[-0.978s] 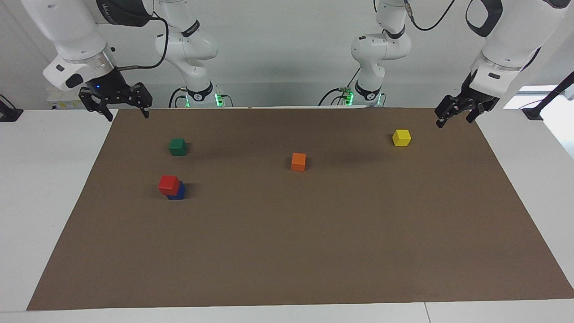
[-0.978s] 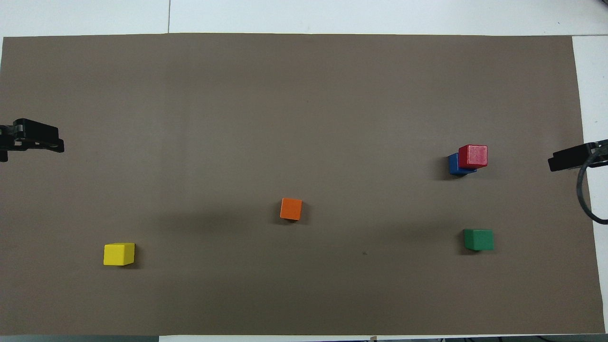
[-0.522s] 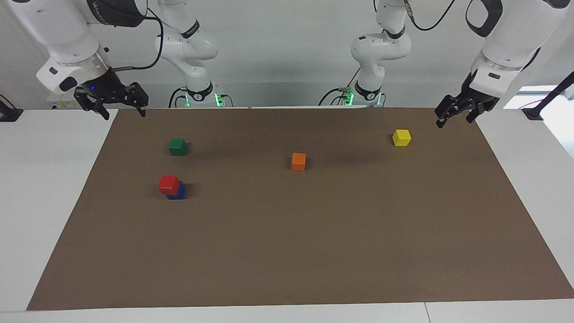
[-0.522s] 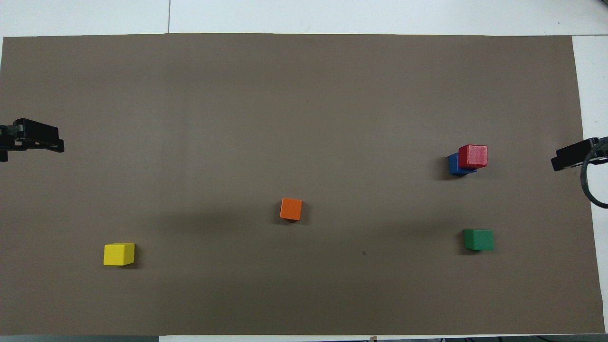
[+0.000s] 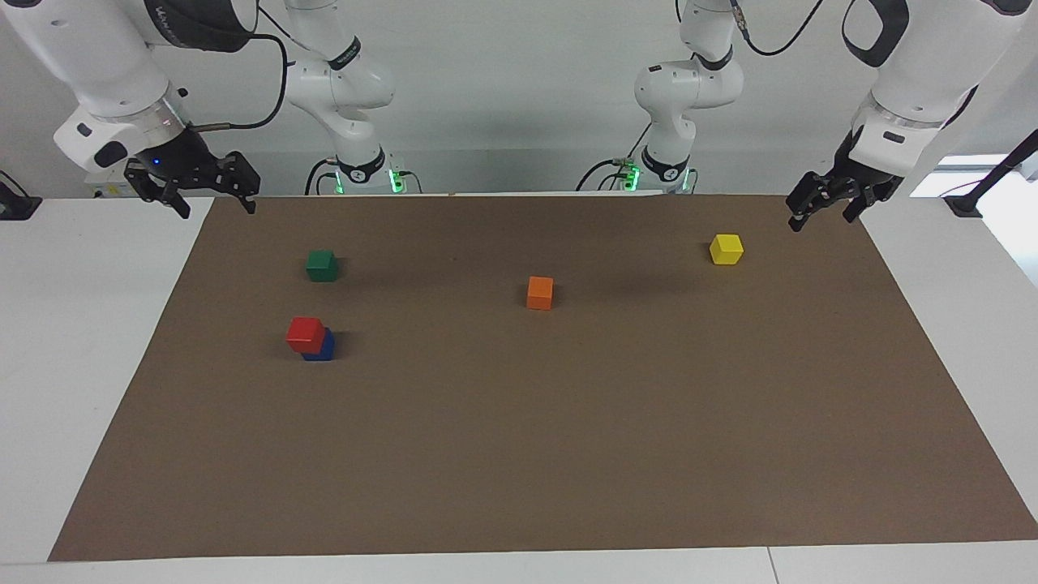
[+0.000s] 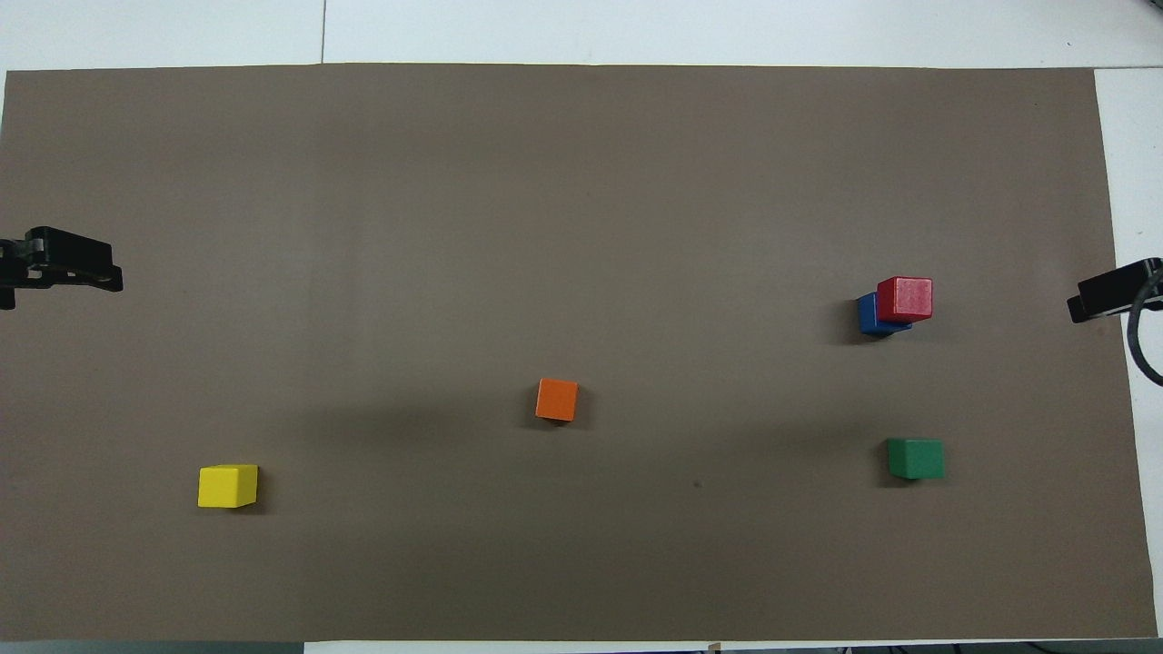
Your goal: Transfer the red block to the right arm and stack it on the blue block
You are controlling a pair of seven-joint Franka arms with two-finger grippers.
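The red block [image 5: 306, 333] rests on top of the blue block [image 5: 325, 349], set off a little toward the right arm's end of the table; both also show in the overhead view, red [image 6: 905, 298] on blue [image 6: 866, 317]. My right gripper [image 5: 214, 208], with a blue light at its wrist, is open and empty, raised over the mat's edge at its own end, well apart from the stack. Only its tip [image 6: 1103, 297] shows from overhead. My left gripper [image 5: 821, 221] is open and empty, raised over the mat's edge at its own end; this arm waits.
A green cube [image 5: 322, 265] lies nearer to the robots than the stack. An orange cube [image 5: 540, 293] lies mid-mat. A yellow cube [image 5: 726, 249] lies toward the left arm's end. All sit on a brown mat [image 5: 519, 454] on the white table.
My right gripper has drawn back toward its own end of the table, farther from the stack. The blocks and the left arm have not moved.
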